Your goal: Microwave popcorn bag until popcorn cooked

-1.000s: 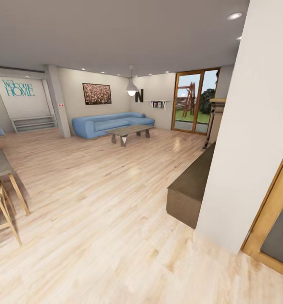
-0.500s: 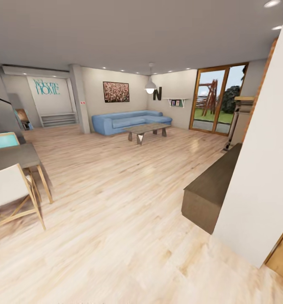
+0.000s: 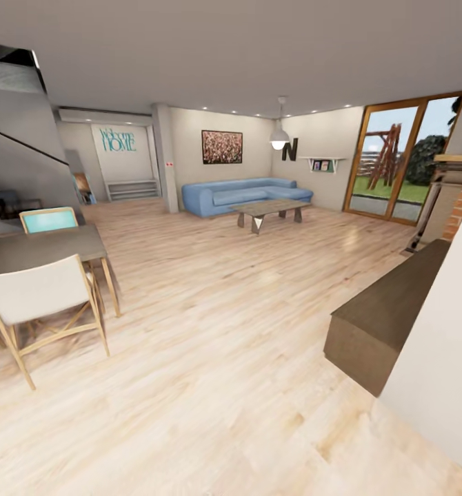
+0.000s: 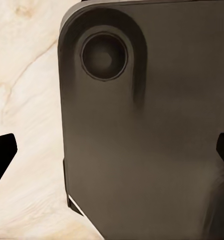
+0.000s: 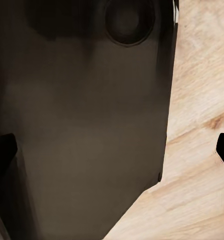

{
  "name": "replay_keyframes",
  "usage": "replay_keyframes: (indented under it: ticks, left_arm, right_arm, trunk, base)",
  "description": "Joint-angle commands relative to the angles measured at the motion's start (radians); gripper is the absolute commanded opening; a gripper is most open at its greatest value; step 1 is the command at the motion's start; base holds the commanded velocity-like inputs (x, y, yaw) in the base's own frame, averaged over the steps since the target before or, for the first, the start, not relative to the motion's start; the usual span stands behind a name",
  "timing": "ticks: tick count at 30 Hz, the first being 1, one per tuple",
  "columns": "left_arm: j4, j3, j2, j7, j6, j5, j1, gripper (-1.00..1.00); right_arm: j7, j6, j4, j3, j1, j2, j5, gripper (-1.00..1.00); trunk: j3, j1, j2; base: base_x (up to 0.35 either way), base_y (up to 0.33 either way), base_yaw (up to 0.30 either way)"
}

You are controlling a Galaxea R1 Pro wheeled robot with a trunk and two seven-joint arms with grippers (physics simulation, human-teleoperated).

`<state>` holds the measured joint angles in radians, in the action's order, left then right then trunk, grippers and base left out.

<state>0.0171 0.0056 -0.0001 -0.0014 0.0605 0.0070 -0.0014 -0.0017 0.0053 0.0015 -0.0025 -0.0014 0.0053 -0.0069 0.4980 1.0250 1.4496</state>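
Jaws, left gripper [image 4: 112,150] and right gripper [image 5: 112,147]: spread wide, empty, stowed over the robot's dark base [image 4: 142,130] for travel. Popcorn bag: not yet reached; living room with blue sofa [image 3: 245,193] ahead.

The white wall [image 3: 441,386] and dining table [image 3: 31,249] are cut off at the edges; the small frames on the far shelf [image 3: 320,165] are too small to read.

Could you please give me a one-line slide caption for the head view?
Open living room: blue sofa behind a coffee table, dining table with chairs at left.
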Motion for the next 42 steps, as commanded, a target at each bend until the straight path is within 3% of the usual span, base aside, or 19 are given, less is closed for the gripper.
replay_keyframes:
  ticks: [1,14,42]
  left_arm:
    - [0.0,0.0,0.001,0.0,0.002,0.001,0.0,1.0]
    - [0.0,0.006,0.0,0.0,0.001,0.002,0.0,1.0]
    - [0.001,0.007,0.002,0.006,0.001,0.002,0.0,1.0]
  right_arm:
    - [-0.001,-0.001,0.0,0.0,0.0,0.0,-0.001,1.0]
    - [-0.011,-0.004,0.0,-0.001,0.0,0.001,-0.001,1.0]
    - [-0.012,-0.007,0.0,0.0,0.0,0.015,0.002,1.0]
  trunk:
    - [0.002,0.0,0.0]
    - [0.012,0.0,0.0]
    - [-0.055,-0.107,-0.196]
  base:
    - [0.0,0.0,0.29]
    - [0.0,0.0,0.29]
    - [0.0,0.0,0.294]
